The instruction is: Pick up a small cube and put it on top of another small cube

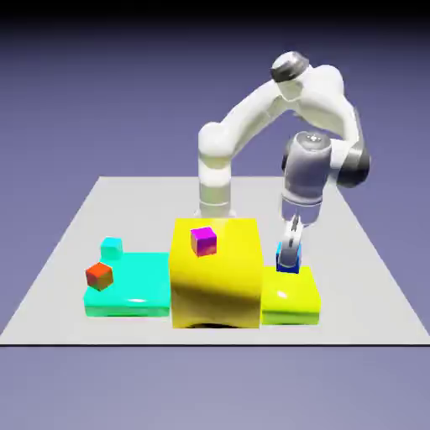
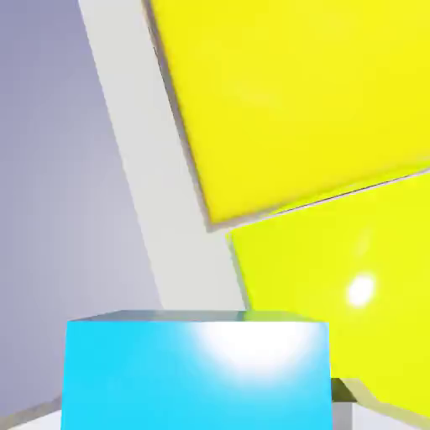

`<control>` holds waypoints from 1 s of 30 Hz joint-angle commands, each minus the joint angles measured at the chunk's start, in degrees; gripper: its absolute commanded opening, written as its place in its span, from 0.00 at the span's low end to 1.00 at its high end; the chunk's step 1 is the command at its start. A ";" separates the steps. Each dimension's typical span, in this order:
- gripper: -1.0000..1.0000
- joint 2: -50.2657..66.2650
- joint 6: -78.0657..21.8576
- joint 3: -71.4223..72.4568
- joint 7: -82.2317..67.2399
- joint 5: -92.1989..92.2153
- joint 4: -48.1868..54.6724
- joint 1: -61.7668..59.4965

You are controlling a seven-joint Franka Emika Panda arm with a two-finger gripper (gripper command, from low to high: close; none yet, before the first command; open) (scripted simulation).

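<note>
Judged by how things lie, the task is in its first half: the gripper (image 1: 290,257) has its 2 fingers closed on 1 small deep-blue cube (image 1: 288,270), pinching it from 2 opposite sides, so the grasp looks made. That cube is on the exterior view's right of the large yellow block (image 1: 215,290), by the rear edge of the low yellow-green block (image 1: 290,308); whether it is lifted or resting on something, I cannot tell. What is left is the lift, the carry past the large yellow block, the lowering and the release. The goal, the small cyan cube (image 1: 111,248), sits well off on the exterior view's left of the large yellow block, on the rear part of the flat turquoise block (image 1: 134,284), with 0 cubes on top of it. The carry should probably go high, since the large yellow block stands between the 2 cubes and bears 1 magenta cube (image 1: 204,242); 1 red-orange cube (image 1: 99,276) near the goal also wants room. As for looks, the held cube is deep blue in the exterior view, partly hidden by a finger, while in the hand view it shows as bright sky blue, flat-faced and straight-edged, with 1 white glare patch near its upper edge.
</note>
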 commanded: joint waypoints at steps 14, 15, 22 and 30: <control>0.00 -1.32 3.63 -9.27 2.32 -1.48 -17.40 -24.07; 0.00 -1.77 4.57 -9.05 3.98 -1.25 -18.67 -26.15; 0.00 -3.73 9.68 -7.97 12.41 0.38 -24.97 -38.11; 1.00 -3.26 18.03 4.23 9.08 8.91 -27.52 -44.26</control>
